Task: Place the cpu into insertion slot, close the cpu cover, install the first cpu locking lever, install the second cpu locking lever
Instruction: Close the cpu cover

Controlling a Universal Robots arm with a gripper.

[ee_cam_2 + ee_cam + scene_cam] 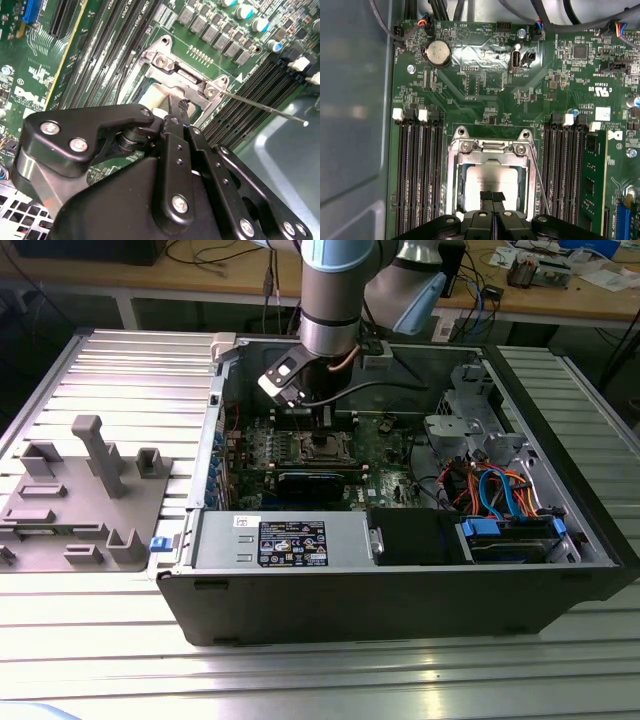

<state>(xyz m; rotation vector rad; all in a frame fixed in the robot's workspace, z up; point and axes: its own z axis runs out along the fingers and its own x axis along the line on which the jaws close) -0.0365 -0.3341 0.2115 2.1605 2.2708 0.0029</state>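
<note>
Silvery chip (490, 177) seen seated in socket (303, 446) on green board (485, 95), inside open computer case (400, 590). Metal cover (454, 170) lowered around chip, top visible through window. Gripper (493, 195) held directly over chip's edge, black fingers (486, 198) pressed together, nothing gripped, tips at or just above chip. Thin wire lever (540, 182) laid just beside cover. Grey fixture tray (80, 500) set on ribbed table (120, 370), at exterior view's left of case.
</note>
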